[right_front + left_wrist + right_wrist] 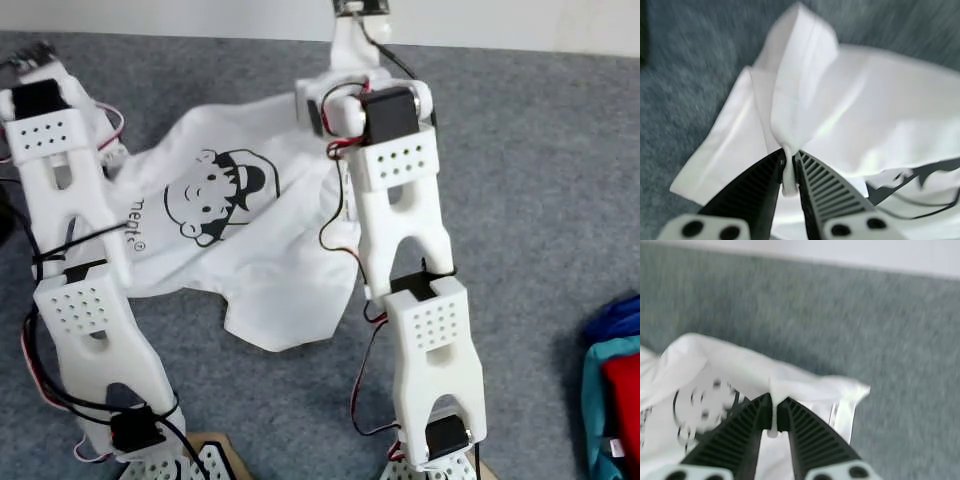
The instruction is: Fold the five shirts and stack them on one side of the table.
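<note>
A white shirt (250, 250) with a black cartoon face print lies crumpled on the grey carpeted table between the two arms. My left gripper (789, 165) is shut on a pinched fold of the white shirt (850, 115) near its sleeve. My right gripper (774, 416) is shut on the shirt's (715, 370) edge at the far side of the table. In the high view the left arm (60, 200) stands over the shirt's left side and the right arm (400, 200) over its right side; both fingertips are hidden under the arms.
Folded shirts in blue, teal and red (615, 390) are stacked at the right edge of the table. Grey carpet (530, 180) lies bare to the right of the right arm. The arm bases stand at the near edge.
</note>
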Robot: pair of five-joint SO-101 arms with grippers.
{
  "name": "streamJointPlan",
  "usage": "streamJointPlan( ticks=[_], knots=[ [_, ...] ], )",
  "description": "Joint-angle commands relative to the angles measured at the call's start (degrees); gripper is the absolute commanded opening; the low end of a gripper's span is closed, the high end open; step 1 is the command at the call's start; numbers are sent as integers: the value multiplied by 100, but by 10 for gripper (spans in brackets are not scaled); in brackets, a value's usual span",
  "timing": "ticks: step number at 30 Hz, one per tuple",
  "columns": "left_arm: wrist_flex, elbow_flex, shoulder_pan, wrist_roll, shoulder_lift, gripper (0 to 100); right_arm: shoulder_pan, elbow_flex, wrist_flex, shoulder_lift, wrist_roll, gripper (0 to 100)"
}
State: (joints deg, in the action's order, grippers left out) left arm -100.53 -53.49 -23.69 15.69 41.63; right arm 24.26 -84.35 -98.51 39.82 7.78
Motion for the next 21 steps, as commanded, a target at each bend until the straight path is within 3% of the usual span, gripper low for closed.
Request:
streamJointPlan(
  ticks=[1, 9, 14, 21],
  knots=[
    [-79, 673, 31, -624, -629, 5, 75, -101, -268, -145, 70, 6],
    [-9, 2598, -251, -1486, -2018, 5, -75, 1095, -277, -171, 70, 6],
    [738, 3855, -593, -1934, -2668, 5, -48, 1341, -277, -532, -114, 6],
    [1503, 5138, -1059, -2338, -3222, 5, -48, 3767, -233, -2325, -211, 6]
  ],
)
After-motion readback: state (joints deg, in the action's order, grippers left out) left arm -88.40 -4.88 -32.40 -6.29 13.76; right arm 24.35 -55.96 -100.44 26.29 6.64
